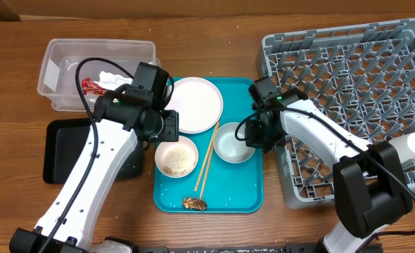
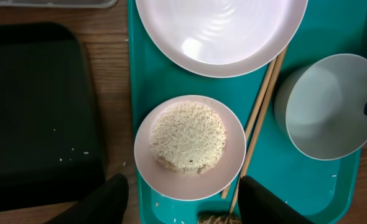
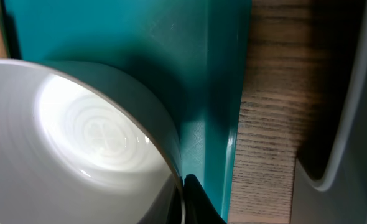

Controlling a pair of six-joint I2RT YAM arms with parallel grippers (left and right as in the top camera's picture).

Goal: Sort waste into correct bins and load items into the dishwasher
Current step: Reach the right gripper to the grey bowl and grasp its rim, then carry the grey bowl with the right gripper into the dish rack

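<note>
**A:** Wooden worktop [image 1: 214, 42], teal tray [image 1: 243, 200] in the middle, rack [image 1: 348, 70] on the right. Which step is this?

**B:** An early one, I'd judge. The plate [image 1: 197, 104], rice bowl [image 1: 176, 157], empty bowl [image 1: 234, 143] and chopsticks [image 1: 206, 160] all sit on the tray. The left claw [image 2: 182, 183] is part open over the rice bowl, one finger on each side and touching nothing. The right claw [image 1: 255, 137] is at the empty bowl's right rim.

**A:** Is it gripping the rim?

**B:** Yes. The right wrist view shows both dark fingers, one on each side of the rim. The overhead view is too coarse to show it.

**A:** What comes next?

**B:** Probably the right claw lifts the empty bowl away to the rack, while the left claw stays where it is. The empty bowl needs a firm pinch before it is lifted to the rack.

**A:** Does only one view show anything?

**B:** The left wrist view shows the rice as a moulded mound. Only the overhead view shows the rack's grid.
</note>
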